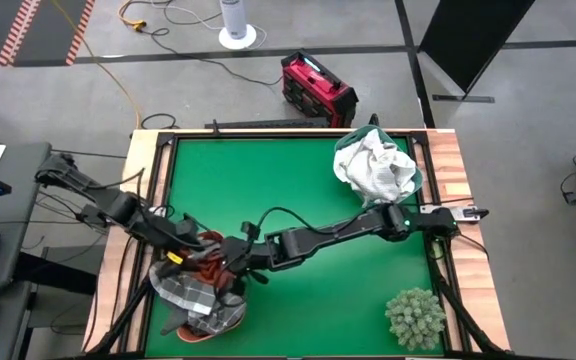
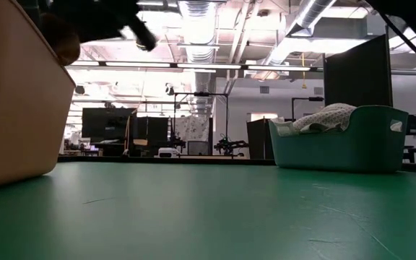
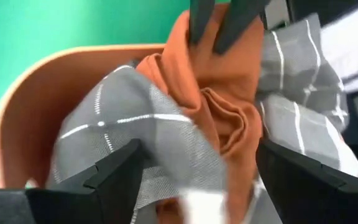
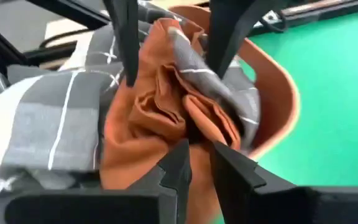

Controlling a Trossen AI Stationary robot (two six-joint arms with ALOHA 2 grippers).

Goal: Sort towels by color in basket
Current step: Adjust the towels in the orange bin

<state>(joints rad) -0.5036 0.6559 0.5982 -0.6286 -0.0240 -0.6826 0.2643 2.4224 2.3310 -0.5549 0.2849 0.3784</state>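
Now both grippers over rust-orange towel in orange basket

In the high view both arms cross over the orange basket, hiding most of its inside; only folds of the rust-orange towel and the grey checked towel show. The low view cuts that basket off at its left edge, and the arms above it are dark, blurred shapes. The teal basket hides all but the top of the white towels. The left wrist view cuts off the left gripper fingers and blurs the cloth nearest them.
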